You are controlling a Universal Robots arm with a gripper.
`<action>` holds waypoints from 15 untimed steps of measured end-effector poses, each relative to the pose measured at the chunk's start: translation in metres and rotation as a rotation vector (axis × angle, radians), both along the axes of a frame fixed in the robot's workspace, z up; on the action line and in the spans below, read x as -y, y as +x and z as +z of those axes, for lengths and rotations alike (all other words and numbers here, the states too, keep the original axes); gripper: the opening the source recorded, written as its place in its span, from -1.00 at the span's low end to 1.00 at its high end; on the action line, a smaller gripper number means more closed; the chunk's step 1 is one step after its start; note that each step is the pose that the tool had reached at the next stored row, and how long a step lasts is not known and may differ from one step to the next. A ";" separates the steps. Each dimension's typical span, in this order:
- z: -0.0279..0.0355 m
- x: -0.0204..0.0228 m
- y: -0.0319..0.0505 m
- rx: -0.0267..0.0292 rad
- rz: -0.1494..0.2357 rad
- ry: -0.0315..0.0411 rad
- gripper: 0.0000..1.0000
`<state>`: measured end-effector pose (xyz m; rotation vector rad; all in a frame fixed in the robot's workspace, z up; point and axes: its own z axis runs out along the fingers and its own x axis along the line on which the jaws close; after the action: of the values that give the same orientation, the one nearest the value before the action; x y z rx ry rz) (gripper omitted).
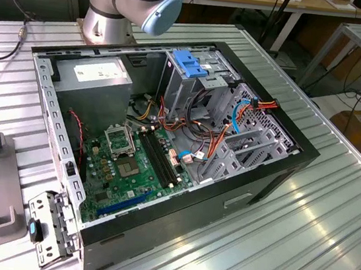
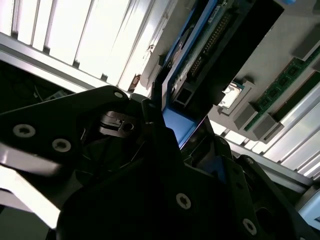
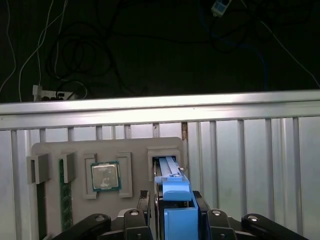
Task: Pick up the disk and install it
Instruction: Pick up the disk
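Observation:
The disk (image 3: 176, 197) is a dark drive framed by bright blue rails, with a blue end tab toward the camera. In the first wrist view it stands on edge between the black fingers of my gripper (image 3: 175, 220), its far end at a slot of the grey parts tray (image 3: 107, 147). The second wrist view shows the disk (image 2: 210, 45) from its connector side, its blue rail running down into the gripper (image 2: 172, 127). The jaws are part open around the disk, not yet shut on it. Whether the disk still rests in the slot or hangs just above it I cannot tell.
The tray also carries a processor chip (image 3: 105, 176) and memory sticks (image 3: 63, 200), on a ribbed metal table (image 3: 250, 150). The exterior view shows the open computer case (image 1: 166, 140) with a pale-blue latch plate (image 1: 190, 63) on its drive cage, and the arm's base (image 1: 128, 1) behind it.

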<state>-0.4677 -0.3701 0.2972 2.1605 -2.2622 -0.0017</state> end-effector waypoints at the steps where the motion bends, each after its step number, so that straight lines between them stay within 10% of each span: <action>1: -0.0002 0.0000 0.0000 0.0005 0.002 -0.0020 -0.08; 15: -0.0002 -0.0003 0.0000 0.0007 0.006 -0.0070 -0.25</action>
<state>-0.4676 -0.3698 0.2970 2.1641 -2.2528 0.0071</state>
